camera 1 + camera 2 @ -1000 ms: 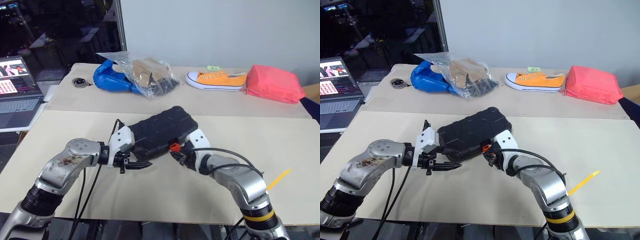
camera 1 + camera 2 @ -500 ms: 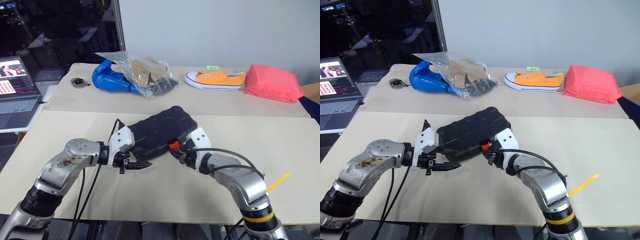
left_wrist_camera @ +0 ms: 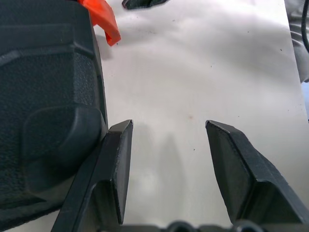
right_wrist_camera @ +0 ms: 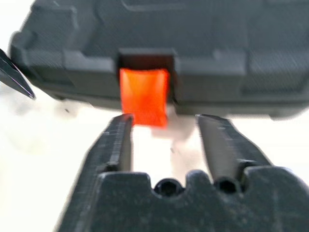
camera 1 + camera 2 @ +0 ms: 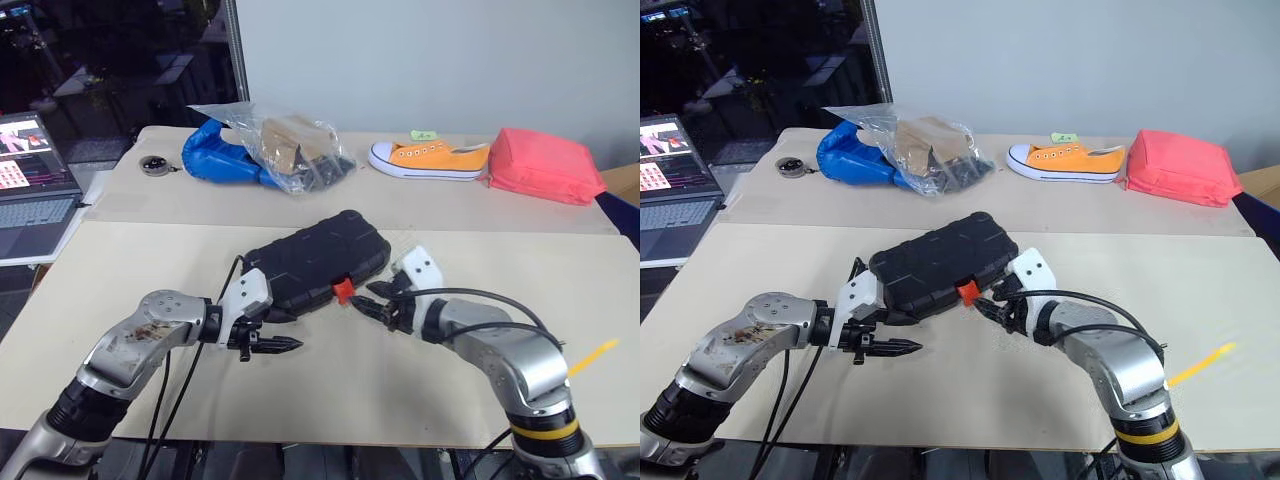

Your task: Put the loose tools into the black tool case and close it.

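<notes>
The black tool case [image 5: 315, 262] lies in the middle of the near table with its ribbed lid up and its orange latch [image 5: 344, 291] facing me. The loose tools are out of view. My left gripper [image 5: 278, 346] is open and empty at the case's near left corner; in the left wrist view one finger [image 3: 113, 169] lies right beside the case wall [image 3: 43, 96]. My right gripper [image 5: 362, 300] is open just in front of the latch. Seen from the right wrist, its fingertips stand close before the latch [image 4: 144, 103], with nothing held between them.
A laptop [image 5: 35, 190] sits off the left edge. On the far table are a clear plastic bag over a blue bundle [image 5: 270, 150], a small grey round object [image 5: 155, 164], an orange shoe [image 5: 430, 158] and a pink pouch [image 5: 545, 165]. A yellow strip [image 5: 590, 355] lies near right.
My right gripper has drawn back to the right, a little away from the latch. My left gripper has sunk slightly towards the table at the case's near corner. The case stays shut.
</notes>
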